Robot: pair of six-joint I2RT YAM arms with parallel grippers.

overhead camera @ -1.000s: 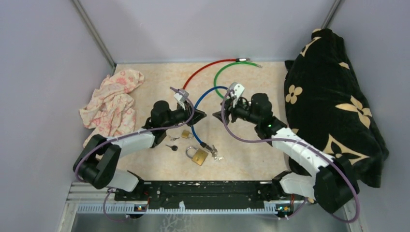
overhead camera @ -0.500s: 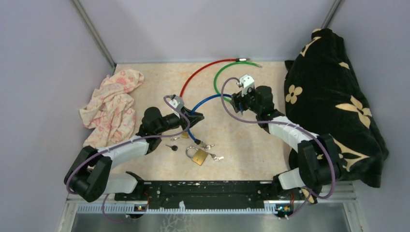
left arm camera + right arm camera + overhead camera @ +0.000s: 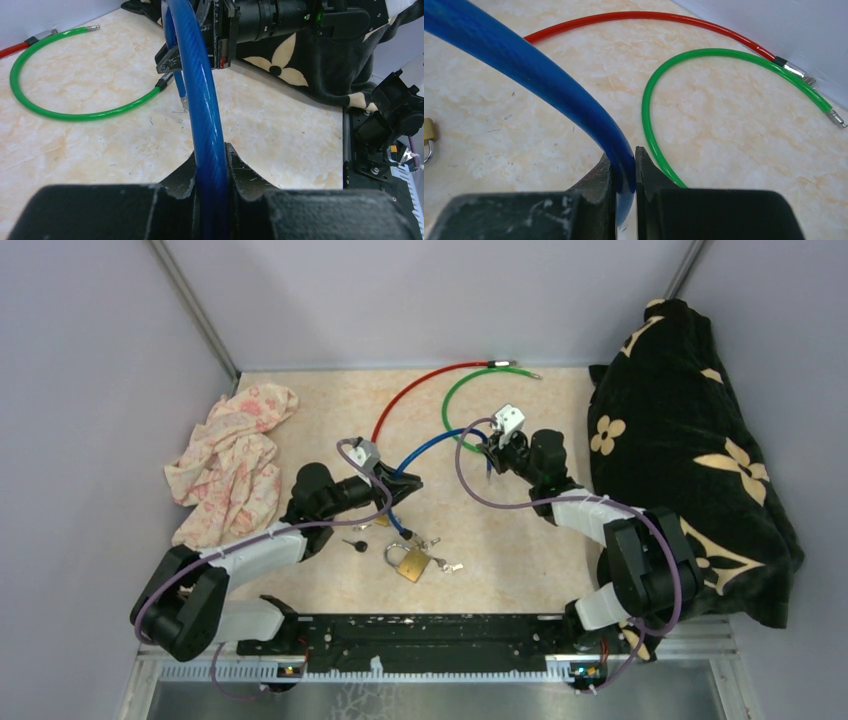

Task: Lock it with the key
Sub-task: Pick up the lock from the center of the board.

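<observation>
A blue cable (image 3: 430,445) arcs above the table between both grippers. My left gripper (image 3: 405,483) is shut on it partway along, and the cable (image 3: 200,100) runs up out of the jaws. My right gripper (image 3: 492,453) is shut on it near its far end (image 3: 574,95). A brass padlock (image 3: 413,566) with its shackle closed lies on the table in front of the left gripper. A black-headed key (image 3: 355,545) lies to its left, and small silver keys (image 3: 432,541) lie by the cable's lower end. A smaller brass padlock (image 3: 428,131) shows at the right wrist view's left edge.
A green cable (image 3: 458,392) and a red cable (image 3: 415,388) curve across the back of the table. A floral cloth (image 3: 235,460) is bunched at the left. A black flowered cushion (image 3: 690,460) fills the right side. Grey walls close in the table.
The right gripper has swung back and to the right and closed on the blue cable. The left arm drew back a little, still gripping the cable, and the cable's lower end shifted.
</observation>
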